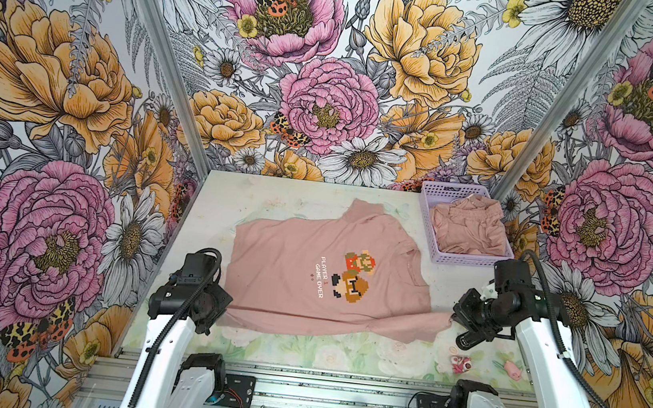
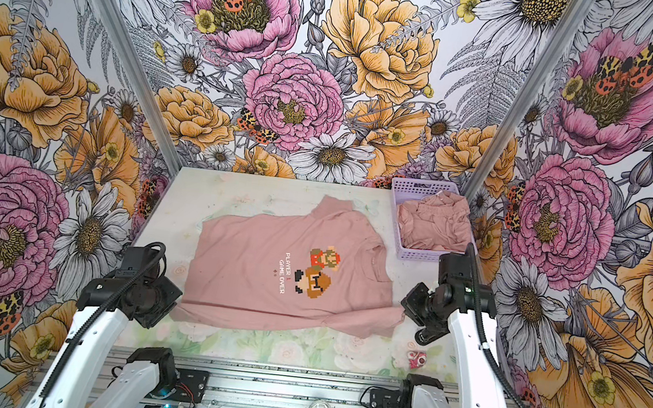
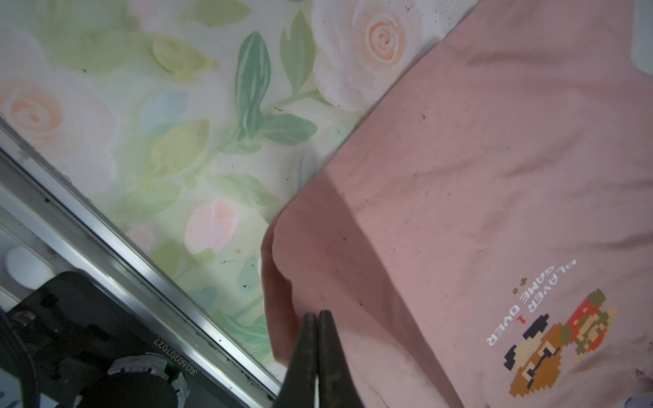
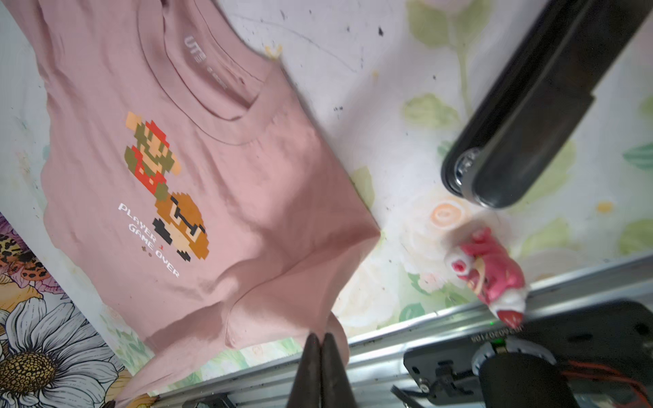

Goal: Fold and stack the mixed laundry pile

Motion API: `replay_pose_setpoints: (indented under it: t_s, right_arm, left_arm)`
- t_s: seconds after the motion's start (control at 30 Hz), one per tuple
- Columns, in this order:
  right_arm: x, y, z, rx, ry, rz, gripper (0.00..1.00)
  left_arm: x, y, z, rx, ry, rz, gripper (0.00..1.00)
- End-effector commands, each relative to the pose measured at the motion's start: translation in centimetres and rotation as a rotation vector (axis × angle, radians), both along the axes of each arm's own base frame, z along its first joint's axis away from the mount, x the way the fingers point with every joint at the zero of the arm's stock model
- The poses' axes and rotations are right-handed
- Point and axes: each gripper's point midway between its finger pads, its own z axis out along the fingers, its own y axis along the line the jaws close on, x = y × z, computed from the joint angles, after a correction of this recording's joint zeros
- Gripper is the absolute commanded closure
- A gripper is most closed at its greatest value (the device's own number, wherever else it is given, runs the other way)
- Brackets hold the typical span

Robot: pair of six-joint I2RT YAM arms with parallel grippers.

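- Lavender perforated basket (image 1: 473, 260) standing upright at the 2 o'clock corner of the table (image 1: 274, 203), seen in both top views, open at the top.
- Inside the basket: dusty-pink soft garments (image 1: 475, 241), crumpled and filling it roughly to the rim.
- Among them, toward the 12 o'clock side, shorts (image 1: 463, 220) with a gathered waistband. Number of pieces in there: cannot tell.
- Spread face up mid-table, outside the basket and near its 8 o'clock corner: dusty-pink T-shirt (image 1: 298, 289).
- Collar toward 3 o'clock, hem toward 9 o'clock. One sleeve pointing to 12 o'clock, the other drawn out toward 4 o'clock.
- On the chest: pixel-art game figures (image 1: 354, 277), with white text (image 1: 321, 275) reading "PLAYER 1 GAME OVER" at their 9 o'clock side.
- Left tool (image 3: 317, 316) closed tight, pinching the hem corner at the shirt's 8 o'clock. Fabric beside the tips raised in a soft fold.
- Right tool (image 4: 321, 339) also closed, tips clamped on the end of the 4 o'clock sleeve. Sleeve pulled to a point there in both top views.
- Small pink-and-white figurine (image 1: 460, 364) lying on the table at 5 o'clock, apart from the shirt.
- Second small pink thing (image 1: 513, 368) near the figurine's 3 o'clock side, found in a top view only, too small to identify.
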Motion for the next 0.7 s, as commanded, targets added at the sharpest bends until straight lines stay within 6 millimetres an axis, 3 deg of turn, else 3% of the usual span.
replay_pose_setpoints:
  t_s: [0.0,0.17,0.3,0.47,0.67]
  right_arm:
    - [4.1,-0.5,-0.3,-0.028,-0.116,-0.025,1.0]
    - [6.9,-1.3,-0.9,-0.085,-0.15,-0.024,1.0]
    - [8.7,-0.5,-1.7,-0.081,-0.146,0.012,1.0]
    - [9.7,0.6,-2.9,-0.093,-0.119,0.064,1.0]
    - [11.0,1.2,-2.9,-0.122,-0.126,0.107,1.0]
  left_arm:
    - [3.3,-0.6,0.2,-0.025,-0.092,-0.051,1.0]
    - [4.8,-0.8,-2.0,-0.021,-0.027,-0.088,1.0]
    - [5.7,0.1,-2.6,0.024,-0.003,-0.101,1.0]
    - [7.0,0.8,-2.8,0.049,-0.019,-0.113,1.0]
    - [7.8,1.0,-3.5,0.06,0.0,-0.139,1.0]
